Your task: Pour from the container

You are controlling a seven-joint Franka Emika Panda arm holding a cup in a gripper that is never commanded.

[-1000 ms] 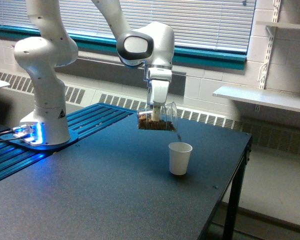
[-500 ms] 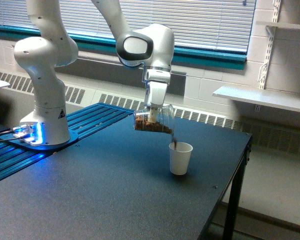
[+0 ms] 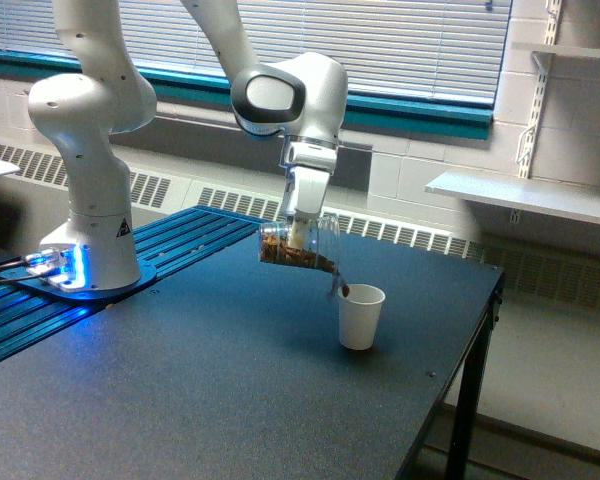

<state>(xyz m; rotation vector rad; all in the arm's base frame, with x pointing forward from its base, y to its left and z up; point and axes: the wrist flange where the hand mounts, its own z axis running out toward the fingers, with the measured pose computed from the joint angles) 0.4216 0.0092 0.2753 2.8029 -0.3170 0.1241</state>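
Note:
My gripper (image 3: 298,232) is shut on the container (image 3: 298,247), a clear plastic cup with brown bits inside. The container lies tipped far over, its mouth pointing down toward the exterior view's right. A thin brown stream (image 3: 338,285) runs from its lip into the small white paper cup (image 3: 360,317), which stands upright on the dark table (image 3: 230,390) just below and to the right of the container. Brown material shows at the paper cup's rim.
The arm's white base (image 3: 90,210) stands on a blue ribbed platform (image 3: 170,250) at the exterior view's left. The table's right edge (image 3: 485,310) drops off close to the paper cup. A white wall shelf (image 3: 525,195) hangs beyond it, with radiator grilles along the back wall.
The container has tilted further and shifted slightly left and down. The stream has grown from a few falling bits to a steady pour, and brown material now shows in the paper cup.

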